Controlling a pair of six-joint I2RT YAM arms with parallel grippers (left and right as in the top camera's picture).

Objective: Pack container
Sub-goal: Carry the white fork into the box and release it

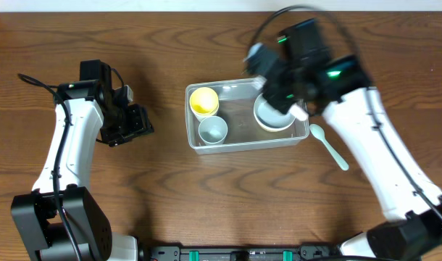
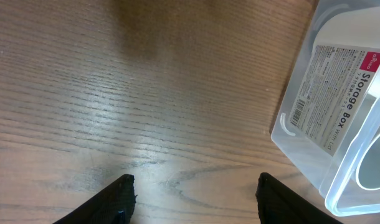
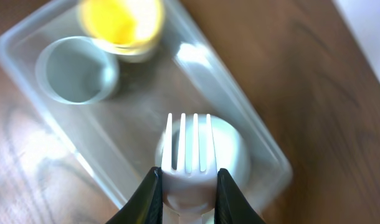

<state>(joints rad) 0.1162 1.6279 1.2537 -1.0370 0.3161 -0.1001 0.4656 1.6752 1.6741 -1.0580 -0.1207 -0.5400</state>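
Note:
The clear rectangular container (image 1: pixel 239 141) sits mid-table and holds a yellow cup (image 1: pixel 203 101), a pale blue cup (image 1: pixel 213 130) and a white bowl (image 1: pixel 273 118). My right gripper (image 1: pixel 279 90) hovers over the container's right end, shut on a white plastic fork (image 3: pixel 189 149), whose tines point over the white bowl (image 3: pixel 233 149). The container (image 3: pixel 47 37), the yellow cup (image 3: pixel 120 18) and the blue cup (image 3: pixel 75 68) show in the right wrist view. My left gripper (image 2: pixel 193 199) is open and empty over bare table, left of the container (image 2: pixel 339 106).
A pale green spoon (image 1: pixel 328 145) lies on the wooden table just right of the container. The container's side carries a "Storage Box" label (image 2: pixel 339 93). Black cables run by both arms.

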